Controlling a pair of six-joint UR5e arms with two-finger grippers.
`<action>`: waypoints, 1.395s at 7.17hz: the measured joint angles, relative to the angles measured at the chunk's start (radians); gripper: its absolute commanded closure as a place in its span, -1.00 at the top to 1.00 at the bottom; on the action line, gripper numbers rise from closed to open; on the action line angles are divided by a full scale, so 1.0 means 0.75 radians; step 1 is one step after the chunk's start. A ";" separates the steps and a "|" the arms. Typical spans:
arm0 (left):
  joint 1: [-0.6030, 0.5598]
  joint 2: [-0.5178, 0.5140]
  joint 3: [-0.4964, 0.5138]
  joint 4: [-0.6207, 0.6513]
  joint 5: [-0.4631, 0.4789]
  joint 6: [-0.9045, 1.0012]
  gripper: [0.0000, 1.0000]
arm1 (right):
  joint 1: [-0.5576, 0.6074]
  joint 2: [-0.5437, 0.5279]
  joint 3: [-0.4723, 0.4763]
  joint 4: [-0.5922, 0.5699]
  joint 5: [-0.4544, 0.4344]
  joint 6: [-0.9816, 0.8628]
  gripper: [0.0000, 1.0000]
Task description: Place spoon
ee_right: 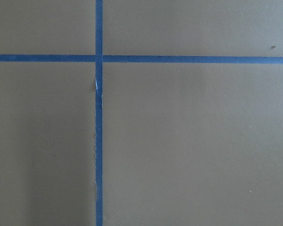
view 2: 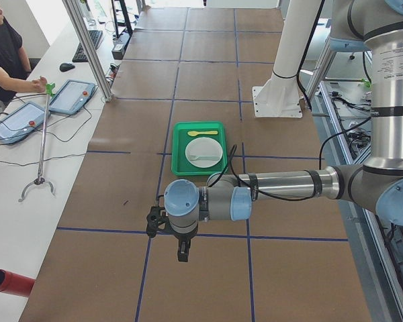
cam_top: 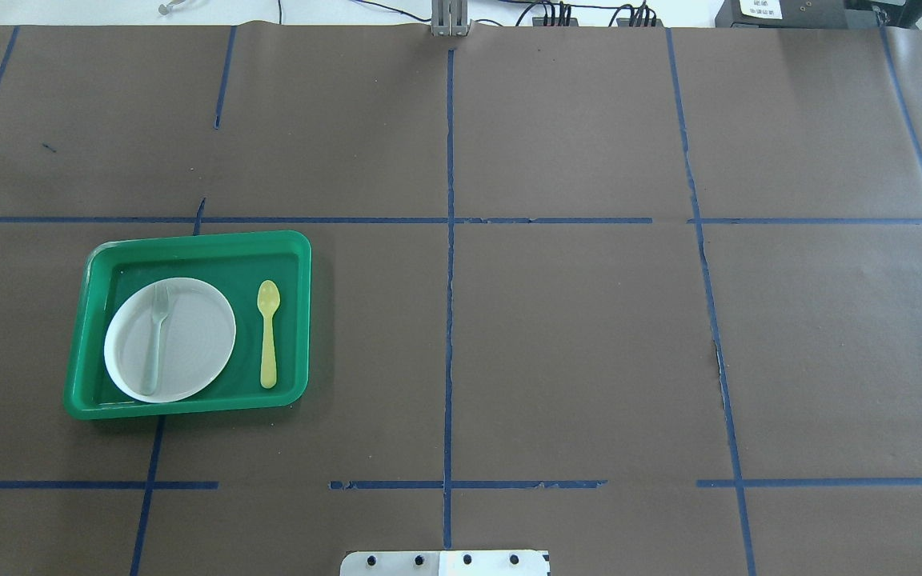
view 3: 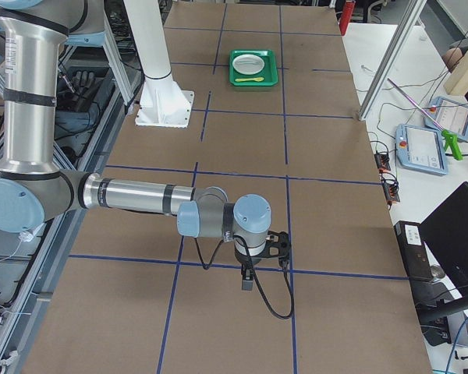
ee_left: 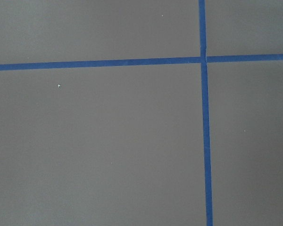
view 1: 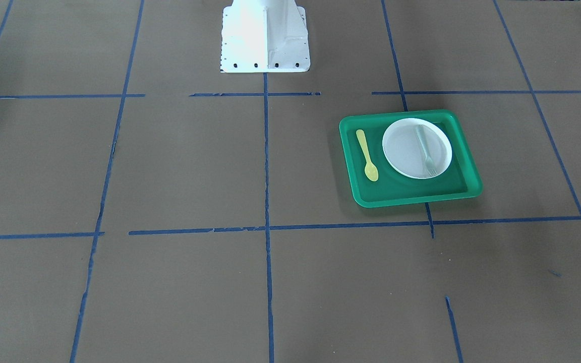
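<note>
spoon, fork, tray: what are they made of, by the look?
Spoon: likely plastic, opaque matte yellow, one even moulded colour.
Fork: likely plastic, pale grey and translucent; the plate shows through it.
Tray: likely plastic, glossy green, with pale highlights along the rim.

Nothing written can be read anywhere: no word, brand or number. A white label point(cam_top: 759, 8) on a black box point(cam_top: 797, 14) beyond the far edge of the bench point(cam_top: 589, 120) carries dark print that is too small to make out. The upright grey segment of the left arm point(view 2: 396, 67) shows fine lettering, blurred beyond reading. The tablets point(view 2: 72, 96) show only coloured patches on their screens.
</note>
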 measured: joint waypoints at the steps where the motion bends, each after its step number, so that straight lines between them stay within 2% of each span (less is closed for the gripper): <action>1: 0.000 0.000 -0.009 0.000 0.000 -0.005 1.00 | 0.000 0.000 0.000 0.000 0.000 0.000 1.00; 10: 0.002 -0.002 -0.016 -0.002 0.002 -0.010 1.00 | 0.000 0.000 0.000 0.000 0.000 -0.001 1.00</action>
